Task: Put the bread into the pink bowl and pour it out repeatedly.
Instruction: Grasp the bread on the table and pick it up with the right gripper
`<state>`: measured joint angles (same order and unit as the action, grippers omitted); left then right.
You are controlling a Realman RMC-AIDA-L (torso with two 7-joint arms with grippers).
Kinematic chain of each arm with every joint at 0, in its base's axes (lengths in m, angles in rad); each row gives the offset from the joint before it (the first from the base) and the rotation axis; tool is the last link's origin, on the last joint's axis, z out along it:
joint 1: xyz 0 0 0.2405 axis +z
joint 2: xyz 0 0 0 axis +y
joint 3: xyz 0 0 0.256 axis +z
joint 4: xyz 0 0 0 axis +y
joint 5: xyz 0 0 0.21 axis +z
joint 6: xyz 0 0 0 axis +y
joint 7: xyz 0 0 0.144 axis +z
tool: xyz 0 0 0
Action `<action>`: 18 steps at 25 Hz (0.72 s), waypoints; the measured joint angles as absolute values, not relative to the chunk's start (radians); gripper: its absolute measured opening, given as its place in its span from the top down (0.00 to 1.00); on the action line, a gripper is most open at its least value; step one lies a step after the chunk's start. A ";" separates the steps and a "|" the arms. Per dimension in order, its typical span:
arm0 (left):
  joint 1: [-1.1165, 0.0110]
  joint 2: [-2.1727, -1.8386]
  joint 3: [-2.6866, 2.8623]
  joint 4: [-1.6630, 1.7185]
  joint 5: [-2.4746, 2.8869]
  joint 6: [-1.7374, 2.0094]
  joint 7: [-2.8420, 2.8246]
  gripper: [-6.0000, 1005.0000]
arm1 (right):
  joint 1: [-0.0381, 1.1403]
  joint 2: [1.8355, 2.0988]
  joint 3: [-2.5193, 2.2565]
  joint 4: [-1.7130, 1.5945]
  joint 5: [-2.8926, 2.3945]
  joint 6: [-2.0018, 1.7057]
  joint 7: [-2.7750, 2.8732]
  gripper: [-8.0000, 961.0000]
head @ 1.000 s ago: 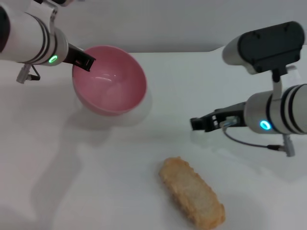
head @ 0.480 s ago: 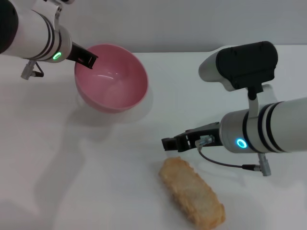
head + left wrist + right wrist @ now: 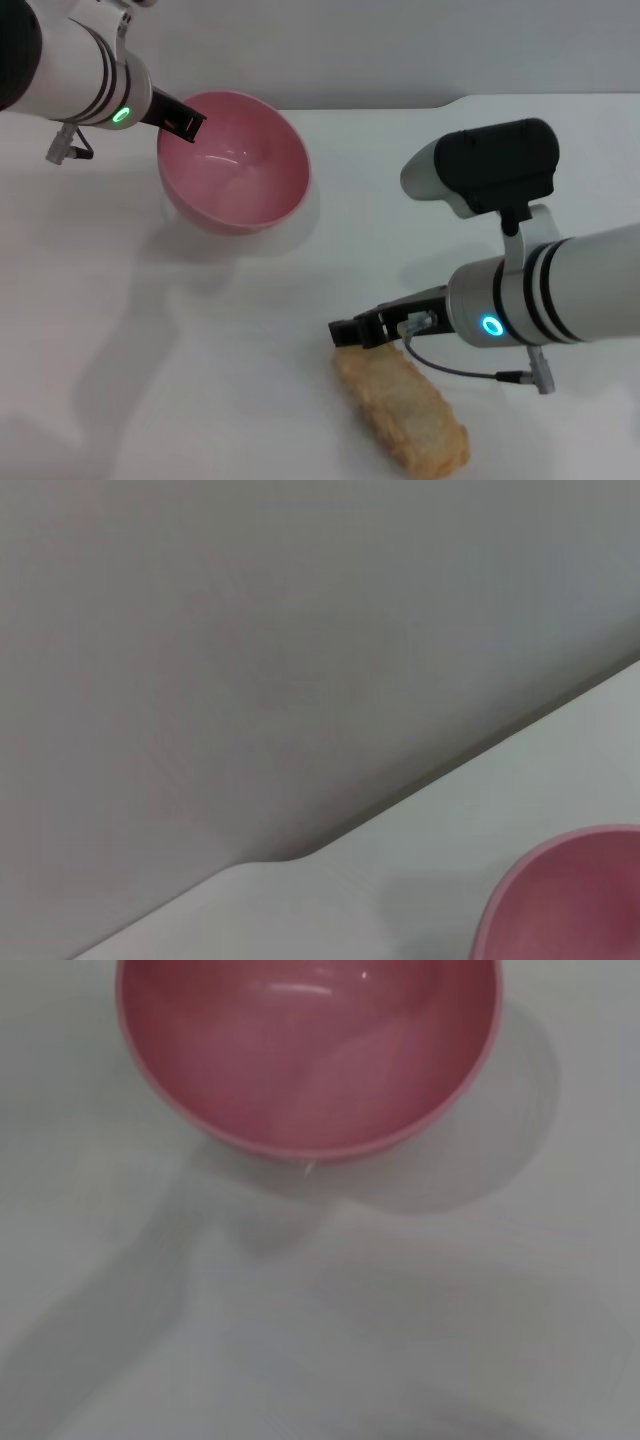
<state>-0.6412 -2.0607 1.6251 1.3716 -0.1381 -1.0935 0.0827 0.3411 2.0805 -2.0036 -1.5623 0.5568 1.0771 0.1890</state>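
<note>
On a white table (image 3: 230, 340), we are holding the pink bowl (image 3: 236, 165) with our left gripper (image 3: 186, 124), which is sitting at the bowl's rim on the far left side; the bowl is tilting so that its empty inside is facing forward toward the near edge. From the head view the left gripper's dark fingers appear to be pinching the rim, one tip showing inside the bowl. The bread (image 3: 402, 410) is lying on the table at the near right, well apart from the bowl, pale crumbly side up, its long axis running from near the middle toward the near right corner. Our right gripper (image 3: 352, 331) is hovering just over the loaf's far end, its black tip close to or touching the crust; we cannot tell whether its jaws are parted or closed.

The left wrist view is showing what the head view also shows: the grey wall behind the table, the table's rounded far edge, and only a sliver of the bowl's rim (image 3: 560, 895). The right wrist view is looking past the loaf, which is not appearing there at all, straight into the bowl (image 3: 310, 1055), with its glossy interior empty and its shadow spreading across the tabletop beside it.
</note>
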 joint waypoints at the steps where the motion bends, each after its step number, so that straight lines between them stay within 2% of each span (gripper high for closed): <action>1: -0.641 -2.061 1.625 1.371 -0.138 -1.094 0.083 0.96 | 0.341 2.081 -2.007 -1.558 0.559 1.076 0.190 0.30; 18: -0.637 -2.062 1.626 1.371 -0.138 -1.094 0.083 0.96 | 0.367 2.081 -2.050 -1.476 0.593 1.045 0.218 0.30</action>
